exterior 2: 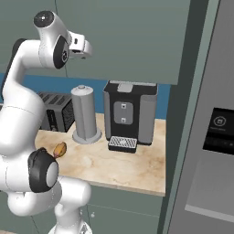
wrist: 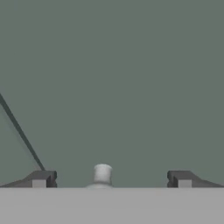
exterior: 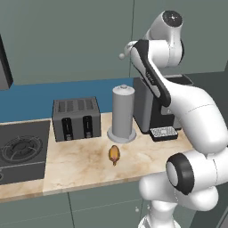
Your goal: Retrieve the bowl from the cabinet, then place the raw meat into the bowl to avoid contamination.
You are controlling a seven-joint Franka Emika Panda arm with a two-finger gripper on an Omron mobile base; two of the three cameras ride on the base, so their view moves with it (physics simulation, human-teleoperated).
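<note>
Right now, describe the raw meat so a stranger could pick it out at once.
Find the marble counter under the grey-green cabinet. In front of the tall grey canister, right of the toaster, lies the raw meat. It is a small orange-brown oval lump with a darker narrow end, far smaller than any appliance and lying flat, alone.

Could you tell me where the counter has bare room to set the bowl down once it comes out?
Bare marble lies in front of the toaster and right of the raw meat, before the coffee machine. The back row, with the grey canister, is crowded.
</note>
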